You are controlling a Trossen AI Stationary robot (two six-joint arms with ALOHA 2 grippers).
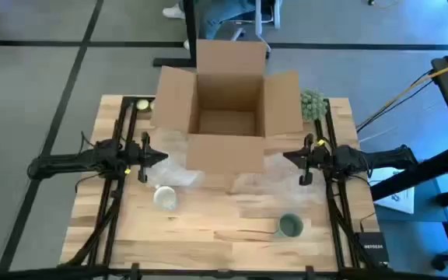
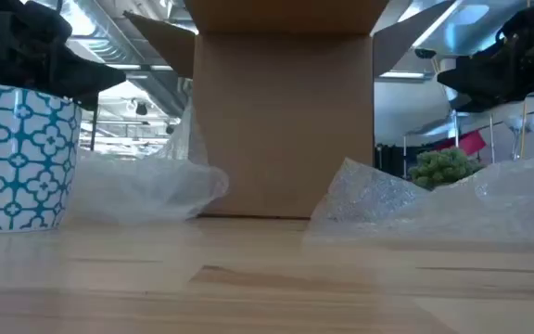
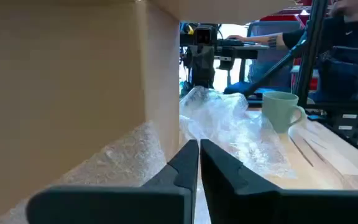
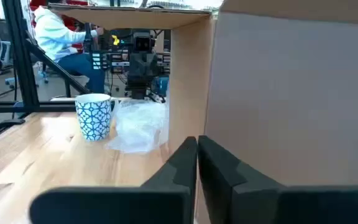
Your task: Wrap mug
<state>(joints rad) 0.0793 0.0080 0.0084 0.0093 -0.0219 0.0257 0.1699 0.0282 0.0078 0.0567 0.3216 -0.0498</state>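
Note:
A white mug with a blue pattern stands upright on the table's near left. A pale green mug stands at the near right. Clear bubble wrap lies crumpled on the table in front of the open cardboard box, one sheet to the left and one to the right. My left gripper hovers shut by the box's near left corner, above the left sheet. My right gripper hovers shut by the near right corner. Both point at each other and hold nothing.
The box stands at the table's far middle with its flaps spread. A green bushy object sits at the far right and a small yellowish object at the far left. Bare wood lies between the mugs. A person sits beyond the far edge.

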